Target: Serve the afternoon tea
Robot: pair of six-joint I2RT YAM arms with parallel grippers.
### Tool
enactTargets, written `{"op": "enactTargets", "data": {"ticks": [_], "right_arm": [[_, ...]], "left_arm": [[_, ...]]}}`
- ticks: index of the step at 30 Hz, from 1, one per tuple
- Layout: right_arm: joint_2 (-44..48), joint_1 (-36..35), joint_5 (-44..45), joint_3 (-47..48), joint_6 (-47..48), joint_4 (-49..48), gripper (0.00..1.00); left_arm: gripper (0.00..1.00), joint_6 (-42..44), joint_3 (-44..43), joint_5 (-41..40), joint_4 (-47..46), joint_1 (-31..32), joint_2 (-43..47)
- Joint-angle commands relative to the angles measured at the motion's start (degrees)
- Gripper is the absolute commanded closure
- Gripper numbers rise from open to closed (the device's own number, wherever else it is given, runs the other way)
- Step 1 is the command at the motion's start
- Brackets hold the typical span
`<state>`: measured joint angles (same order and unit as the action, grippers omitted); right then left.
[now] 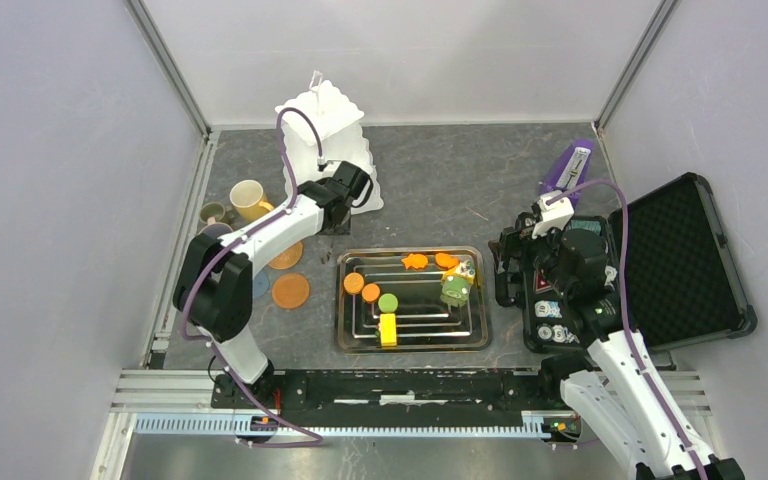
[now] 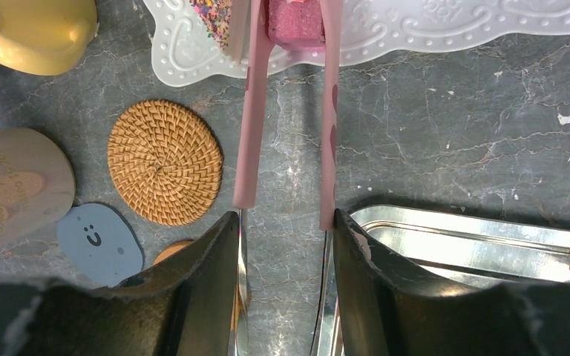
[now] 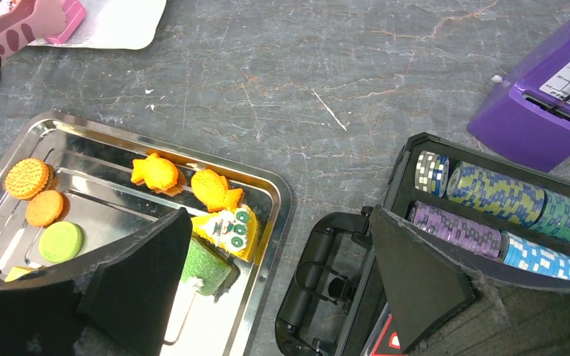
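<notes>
Upper left of the top view: green mug (image 1: 213, 212) and yellow mug (image 1: 248, 198) side by side near the wall. The beige mug (image 2: 11, 185) is just below them, partly under the left arm. Lower in that corner lies an orange coaster (image 1: 290, 290). In the left wrist view a woven coaster (image 2: 165, 162) sits beside the beige mug, with a blue coaster (image 2: 98, 236) bearing a smiley face below it. The left gripper (image 2: 286, 222) is clenched on pink tongs (image 2: 251, 111), which run up the frame over bare table (image 2: 453, 133). The tong tips are on the bottom plate of the white stand (image 2: 415, 30), one each side of a pink cake (image 2: 295, 18). A sprinkled cake (image 2: 211, 11) lies just left of it against the left tong arm. The stand stands at top centre-left of the top view, the arm in front of its base. At centre is the metal tray (image 1: 410, 345). It holds orange biscuits (image 3: 28, 178) and a green biscuit (image 3: 61, 241) at its left. Two orange fish cakes (image 3: 156, 172) are along its far edge, and a yellow cake (image 3: 226, 226) and green cake (image 3: 206, 267) at its right. The right gripper (image 3: 278, 222) hangs released, jaws wide, over the gap between the tray corner and the black case (image 3: 326, 259). It holds nothing; its left finger covers part of the tray. In the case are rows of chips (image 3: 490, 196). Upper right: a purple metronome (image 3: 542, 111), right by the case.
</notes>
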<state>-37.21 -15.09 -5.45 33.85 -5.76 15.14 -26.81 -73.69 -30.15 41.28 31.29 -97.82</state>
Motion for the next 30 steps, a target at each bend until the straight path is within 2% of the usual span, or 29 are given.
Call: {"op": "enactTargets", "data": {"ticks": [1,4,10,19,30], "right_arm": [[0.19,0.24,0.58,0.01,0.34,-1.08,0.02],[0.12,0.24,0.45,-0.18,0.26,-1.32,0.02],[-0.08,0.29,0.13,-0.32,0.08,-1.62,0.02],[-0.47,0.23,-0.17,-0.01,0.18,-1.67,0.02],[0.20,0.24,-0.08,-0.36,0.07,-1.53,0.02]], "left_arm": [[0.90,0.18,-0.93,-2.02,-2.70,-0.35,-0.20],[0.76,0.22,-0.70,-1.94,-2.69,-0.35,0.17],[0.59,0.86,-0.32,-1.25,-2.78,-0.35,0.98],[0.50,1.31,-0.06,-1.05,-2.94,-0.35,2.17],[0.42,1.84,0.30,-0.45,-2.94,-0.35,3.07]]}}
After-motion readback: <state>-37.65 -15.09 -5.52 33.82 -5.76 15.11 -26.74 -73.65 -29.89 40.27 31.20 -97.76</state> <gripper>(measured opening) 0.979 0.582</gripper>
